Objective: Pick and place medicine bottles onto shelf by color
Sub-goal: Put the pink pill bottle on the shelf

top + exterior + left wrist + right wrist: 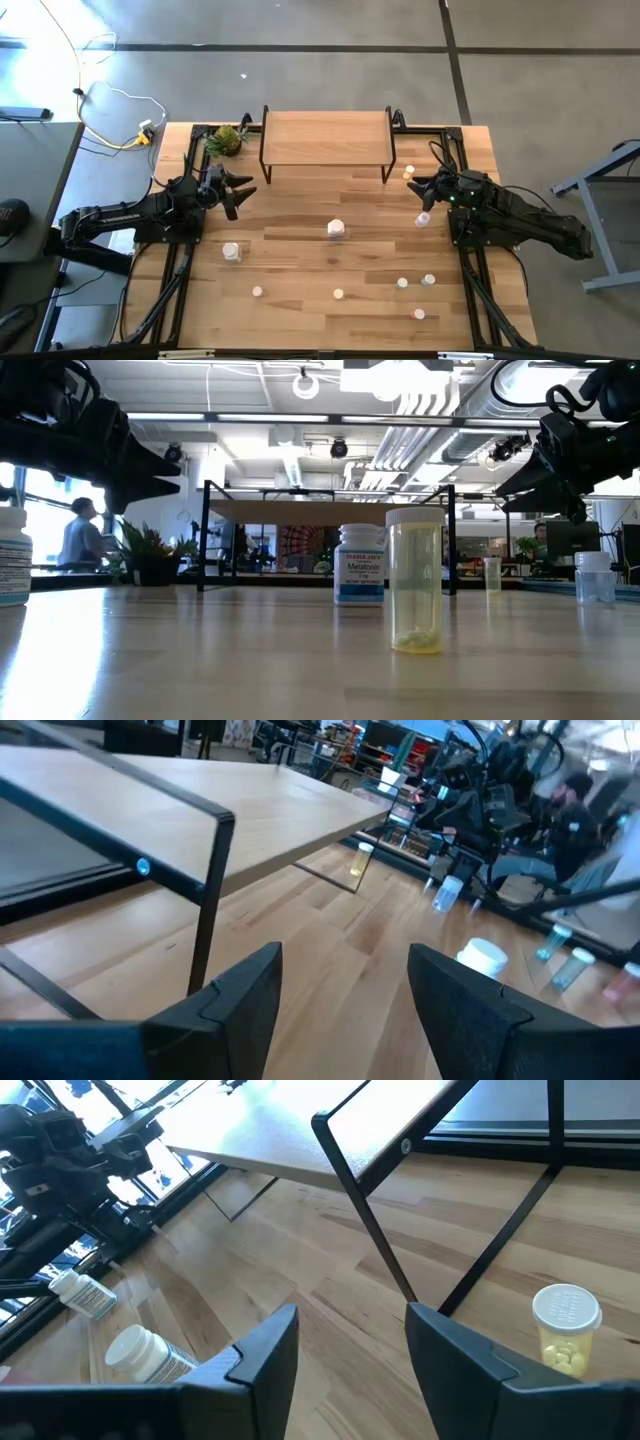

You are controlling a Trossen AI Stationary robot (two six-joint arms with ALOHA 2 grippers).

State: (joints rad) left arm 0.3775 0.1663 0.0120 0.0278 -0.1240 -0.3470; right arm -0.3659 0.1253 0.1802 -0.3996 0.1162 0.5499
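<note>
The shelf [327,137], a light-wood board on thin black legs, stood at the table's far edge with its top bare. A yellow bottle [409,173] stood upright just beside its right front leg. A white bottle [336,229] stood mid-table, another white one [231,251] to its left. A pale bottle [424,218] stood right of centre. Five small bottles [402,283] were scattered nearer the front edge.

Leafy plant [228,140] at table [300,270] far-left corner; person [78,538] seated in bkgd.
</note>
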